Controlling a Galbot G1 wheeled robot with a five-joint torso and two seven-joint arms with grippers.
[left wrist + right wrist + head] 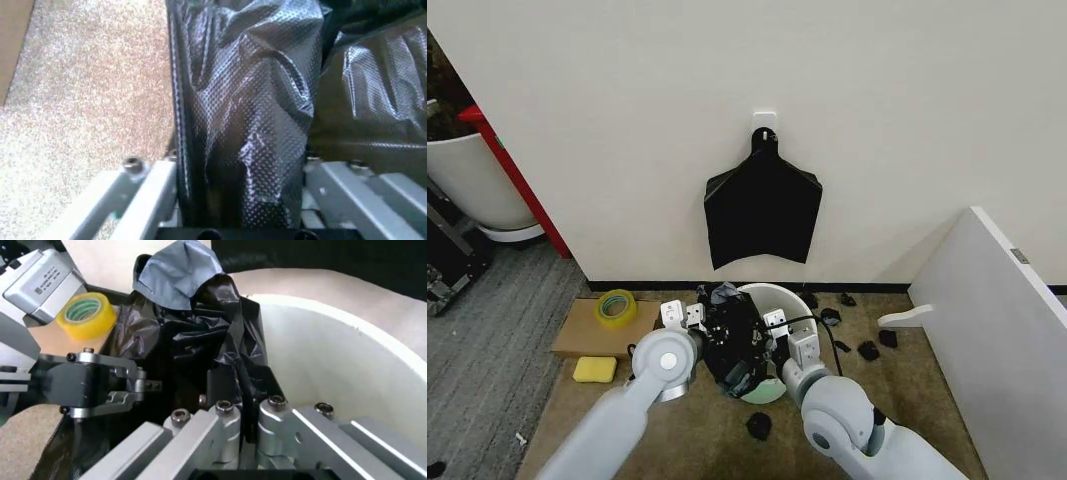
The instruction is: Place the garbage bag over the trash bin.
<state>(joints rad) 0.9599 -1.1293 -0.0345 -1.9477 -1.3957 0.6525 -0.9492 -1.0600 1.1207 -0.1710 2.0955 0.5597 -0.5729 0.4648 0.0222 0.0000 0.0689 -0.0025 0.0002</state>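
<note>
Bin (779, 300) upright on the floor by the far wall, cream-white, mouth partly hidden by crinkled glossy black bag (732, 342) bunched on its left rim, left gripper (233, 210) closing on a bag fold, right gripper (243, 412) pinching bag at the rim, tape (85, 315) far left.

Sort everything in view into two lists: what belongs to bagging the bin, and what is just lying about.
Job: garbage bag, trash bin, left end effector and right end effector, the right gripping the bag, the left closing on it.

Lying about: tape roll, yellow sponge, cardboard, black scraps, black bundle on wall, planter.
</note>
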